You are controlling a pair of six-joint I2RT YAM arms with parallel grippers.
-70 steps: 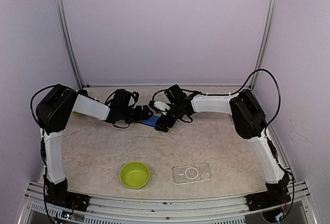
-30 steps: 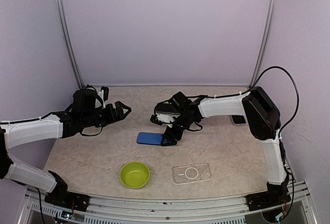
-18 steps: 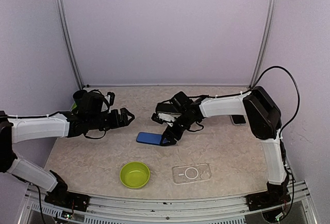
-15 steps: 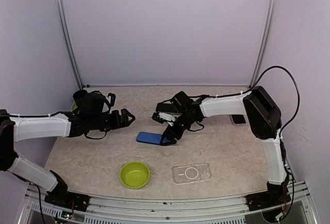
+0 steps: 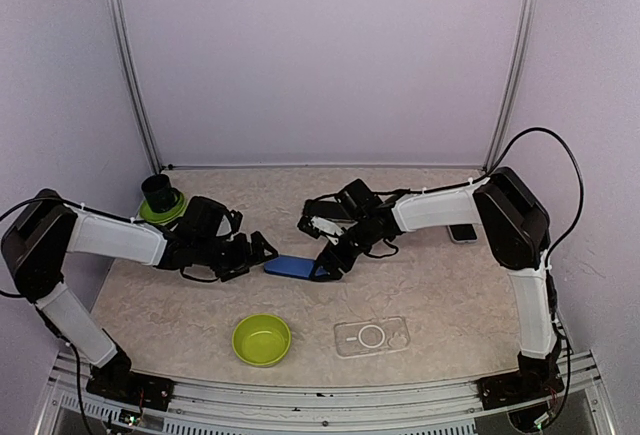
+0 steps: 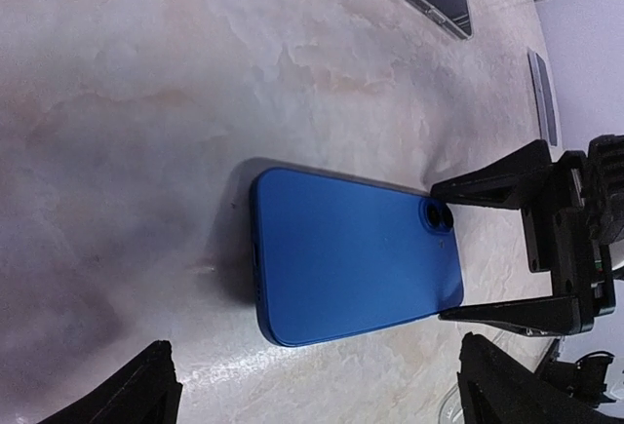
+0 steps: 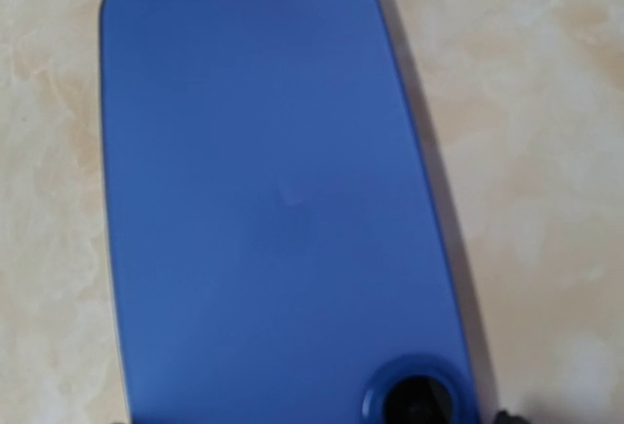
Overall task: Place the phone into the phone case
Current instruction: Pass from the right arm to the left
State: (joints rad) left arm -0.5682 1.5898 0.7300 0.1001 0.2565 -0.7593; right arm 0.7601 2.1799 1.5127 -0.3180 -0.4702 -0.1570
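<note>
Right gripper [image 5: 322,268] grips the camera end of the blue phone [image 5: 288,267] on the table [image 5: 450,295]. Left gripper [image 5: 262,248] is moving in, wide open just beside. The clear case [image 5: 371,336] lies nearer the arm bases, beside a green bowl [image 5: 262,340].

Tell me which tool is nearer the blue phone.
Right. The right tool straddles the blue phone at its camera end; the left tool is moving in, open just off the opposite end, not touching.

Back of the phone [image 6: 351,253] — smooth matt blue w/ a faint sheen, lens ring glossier. The phone case [image 5: 371,336] is clear glossy plastic. The bowl [image 5: 262,340] — smooth lime plastic, slight shine. The table [image 5: 430,275] top looks like beige marble-pattern laminate, approx. matt. The rail [image 5: 135,75] is dull grey metal.
</note>
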